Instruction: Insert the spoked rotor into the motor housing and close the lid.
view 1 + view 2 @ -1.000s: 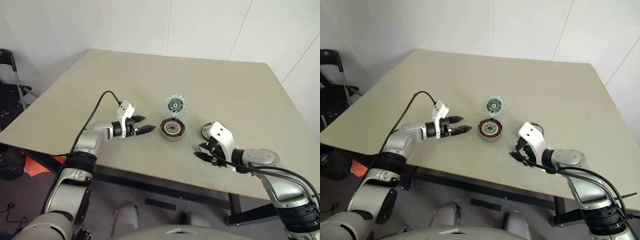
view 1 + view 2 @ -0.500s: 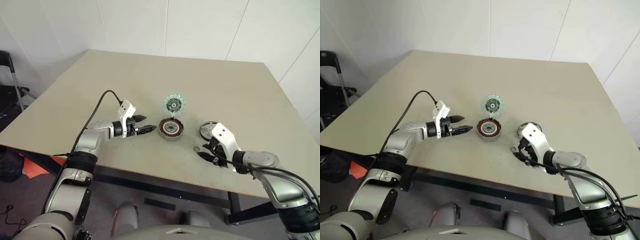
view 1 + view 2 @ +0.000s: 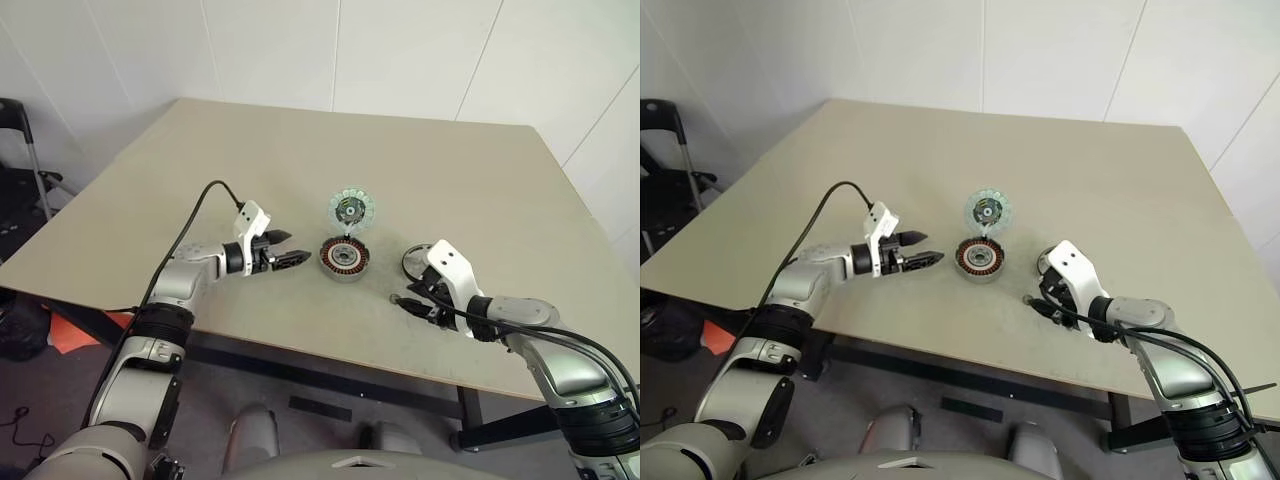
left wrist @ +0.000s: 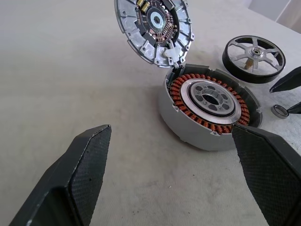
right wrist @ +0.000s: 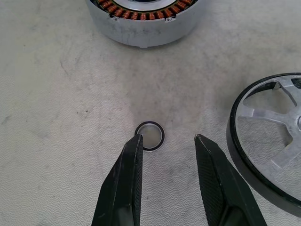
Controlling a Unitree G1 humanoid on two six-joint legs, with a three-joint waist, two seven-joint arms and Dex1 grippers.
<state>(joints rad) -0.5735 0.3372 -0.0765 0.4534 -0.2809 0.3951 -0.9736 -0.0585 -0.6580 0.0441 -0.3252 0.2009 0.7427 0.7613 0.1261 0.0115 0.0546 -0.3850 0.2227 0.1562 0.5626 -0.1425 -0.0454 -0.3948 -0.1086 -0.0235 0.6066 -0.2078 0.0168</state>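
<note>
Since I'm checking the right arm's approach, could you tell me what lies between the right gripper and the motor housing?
A small dark ring lies on the table just beyond the open right gripper; past it, bare tabletop runs to the motor housing, as the right wrist view shows.

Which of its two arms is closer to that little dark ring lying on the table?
Right. The right tool hovers with its tips straddling the small dark ring; the left tool waits to the left of the grey, copper-wound motor housing.
</note>
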